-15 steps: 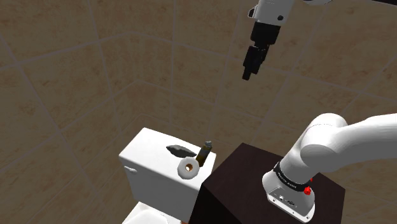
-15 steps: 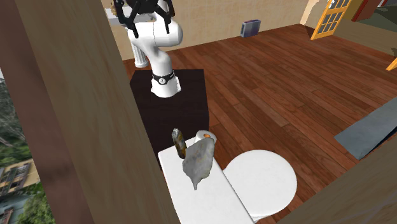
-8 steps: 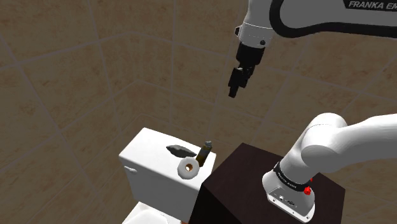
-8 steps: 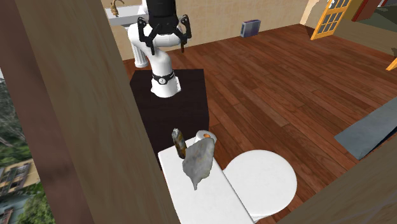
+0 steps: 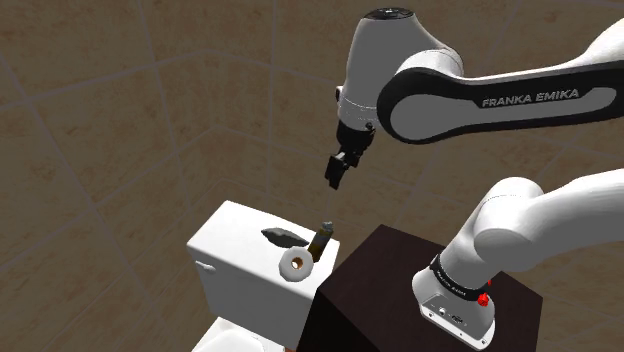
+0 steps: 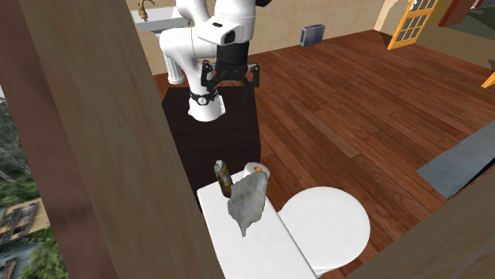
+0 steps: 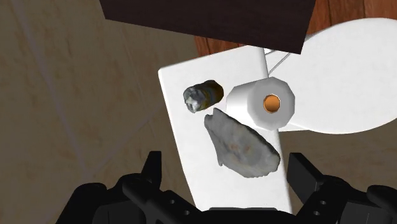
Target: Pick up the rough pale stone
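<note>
Stone on WC tank — jaws apart, well above, no contact.

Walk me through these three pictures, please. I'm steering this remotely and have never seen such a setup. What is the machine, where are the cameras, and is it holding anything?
The machine is a white robot arm standing on a dark box, ending in a black two-finger gripper. One picture looks down from beside that box, one looks from past the toilet towards the arm, and one comes from a camera on the hand itself. Below the gripper is a white toilet tank. On its lid lie a rough grey stone, a toilet paper roll and a small brownish cylinder. The fingers stand apart above the stone, so nothing is held.
</note>
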